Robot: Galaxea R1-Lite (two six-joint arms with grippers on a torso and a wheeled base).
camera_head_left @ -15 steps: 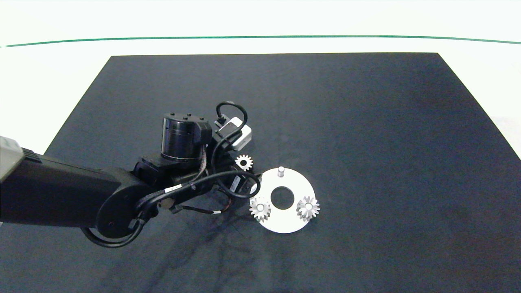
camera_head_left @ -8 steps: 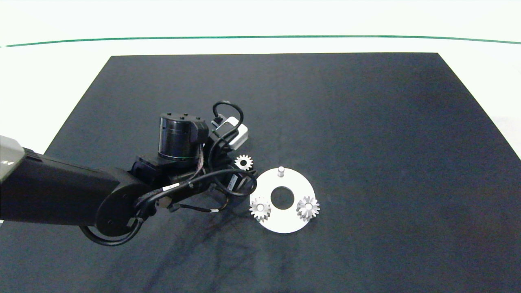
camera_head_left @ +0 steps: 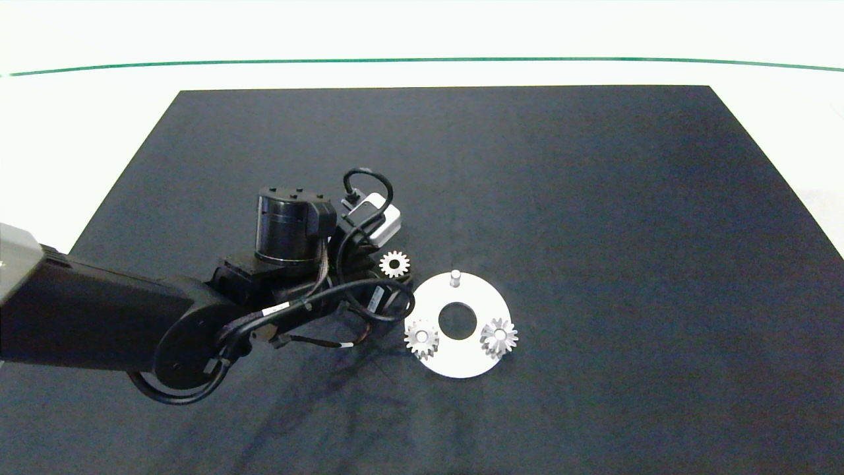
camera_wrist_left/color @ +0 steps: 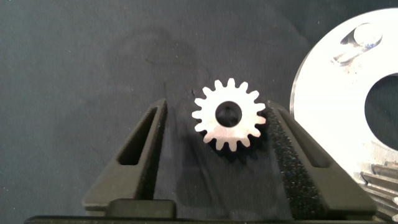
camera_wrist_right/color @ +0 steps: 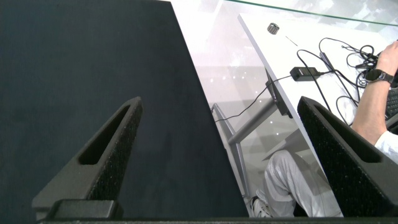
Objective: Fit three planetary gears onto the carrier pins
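Observation:
A white round disc (camera_head_left: pixel 465 359) lies on the dark mat with two planetary gears (camera_head_left: pixel 421 339) (camera_head_left: pixel 499 337) seated on its nearer pins. Its far carrier pin (camera_head_left: pixel 454 278) stands bare. The third gear (camera_head_left: pixel 395 264) (camera_wrist_left/color: pixel 229 116) lies flat on the mat just left of the disc. My left gripper (camera_wrist_left/color: pixel 216 121) is open around this gear, one finger on each side; one finger's pad (camera_wrist_left/color: pixel 283 146) is close to the teeth, the other stands apart. In the head view the left arm's wrist (camera_head_left: pixel 290 224) hides the fingers. My right gripper (camera_wrist_right/color: pixel 217 112) is open, off the table's side, holding nothing.
The black mat (camera_head_left: pixel 593 198) covers most of the white table (camera_head_left: pixel 79 119). In the right wrist view a person's arm (camera_wrist_right/color: pixel 373 106), a leg (camera_wrist_right/color: pixel 286 174) and cables (camera_wrist_right/color: pixel 311 68) show beside the table's edge.
The left arm has drawn back slightly to the left by the loose gear. The gear and disc have not moved.

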